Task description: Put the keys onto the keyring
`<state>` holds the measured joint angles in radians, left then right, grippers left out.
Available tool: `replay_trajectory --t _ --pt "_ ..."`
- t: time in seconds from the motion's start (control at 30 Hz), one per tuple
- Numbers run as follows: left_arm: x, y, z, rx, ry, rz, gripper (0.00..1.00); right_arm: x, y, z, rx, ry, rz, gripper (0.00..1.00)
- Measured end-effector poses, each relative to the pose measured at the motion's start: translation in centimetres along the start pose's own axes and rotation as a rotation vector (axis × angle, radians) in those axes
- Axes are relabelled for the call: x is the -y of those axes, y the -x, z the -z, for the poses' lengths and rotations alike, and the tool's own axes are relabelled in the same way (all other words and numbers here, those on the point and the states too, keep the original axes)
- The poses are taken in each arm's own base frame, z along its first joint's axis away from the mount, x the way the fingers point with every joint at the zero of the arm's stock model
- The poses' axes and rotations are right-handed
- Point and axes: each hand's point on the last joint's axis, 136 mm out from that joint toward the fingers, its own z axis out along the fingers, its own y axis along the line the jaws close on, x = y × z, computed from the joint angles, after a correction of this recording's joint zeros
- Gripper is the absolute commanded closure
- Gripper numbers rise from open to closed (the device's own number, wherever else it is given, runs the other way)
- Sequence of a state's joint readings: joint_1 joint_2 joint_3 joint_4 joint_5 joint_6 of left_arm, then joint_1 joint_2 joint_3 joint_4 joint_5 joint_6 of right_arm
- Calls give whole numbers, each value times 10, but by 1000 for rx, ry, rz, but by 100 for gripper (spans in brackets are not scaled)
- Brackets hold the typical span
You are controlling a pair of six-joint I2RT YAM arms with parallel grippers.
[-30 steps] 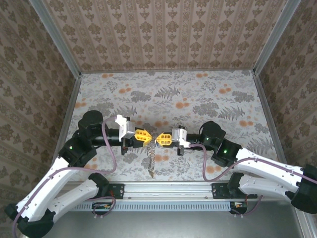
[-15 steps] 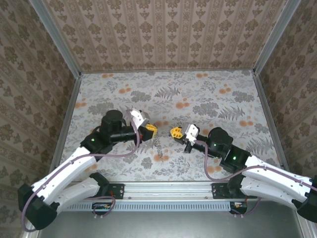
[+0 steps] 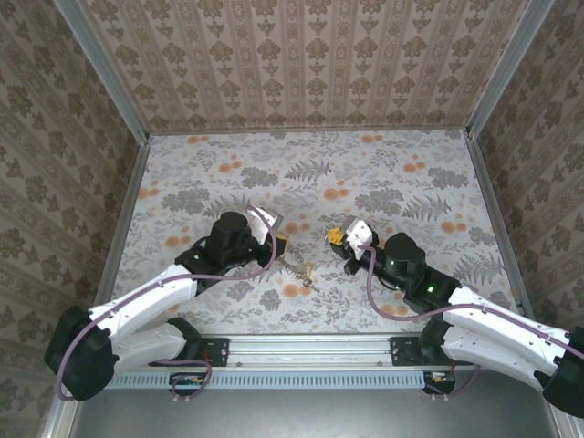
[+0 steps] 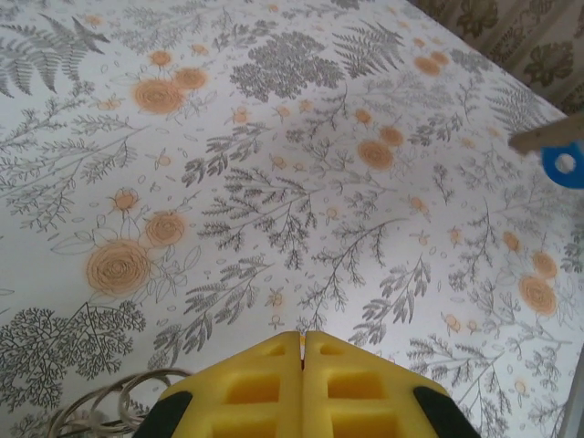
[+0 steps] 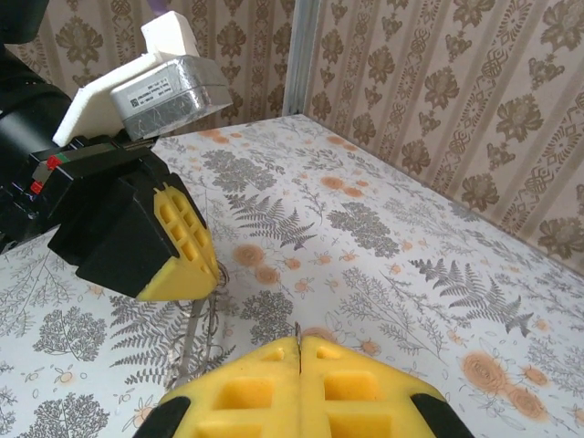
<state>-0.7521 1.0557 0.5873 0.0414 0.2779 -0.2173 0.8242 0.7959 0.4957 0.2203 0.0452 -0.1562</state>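
Observation:
The keyring (image 3: pixel 297 268), a thin silvery chain, hangs over the floral table from my left gripper (image 3: pixel 283 240) toward the near right. That gripper is shut well above the table, with the chain's end at its tip. In the left wrist view its yellow fingers (image 4: pixel 302 339) are pressed together and wire loops of the keyring (image 4: pixel 109 406) show beside them. My right gripper (image 3: pixel 336 237) is shut a short gap to the right; a thin metal edge of a key (image 5: pixel 297 330) pokes out between its fingers (image 5: pixel 365 383). A blue key head (image 4: pixel 562 164) shows at the left wrist view's right edge.
Patterned walls enclose the table on three sides, with an aluminium corner post (image 5: pixel 301 55) at the back. A metal rail (image 3: pixel 301 351) runs along the near edge between the arm bases. Bare floral tabletop (image 3: pixel 365 173) stretches beyond both grippers.
The grippers, tip to tip near the front edge with the chain hanging below them, have separated and moved farther onto the table. The chain went with the left gripper and still hangs from it.

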Motion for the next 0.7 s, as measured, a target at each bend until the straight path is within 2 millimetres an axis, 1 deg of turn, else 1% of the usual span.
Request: replay_trajectory --t 0.13,0.23,0.4,0.53,0.7 --pt "-5 1 -2 28 23 14 100 1 -2 -3 -6 -1 -5 100" --pt "-8 2 -4 51 31 16 100 -1 -8 -7 -26 8 -8 100" --pt "-10 5 -14 80 22 17 100 -2 -9 -8 -30 16 -14 100" --pt "-20 -13 -33 15 30 40 100 1 -9 -8 -29 8 -32 100" --pt "-36 -33 -59 -116 54 88 100 5 -11 -8 -33 -4 -38 100"
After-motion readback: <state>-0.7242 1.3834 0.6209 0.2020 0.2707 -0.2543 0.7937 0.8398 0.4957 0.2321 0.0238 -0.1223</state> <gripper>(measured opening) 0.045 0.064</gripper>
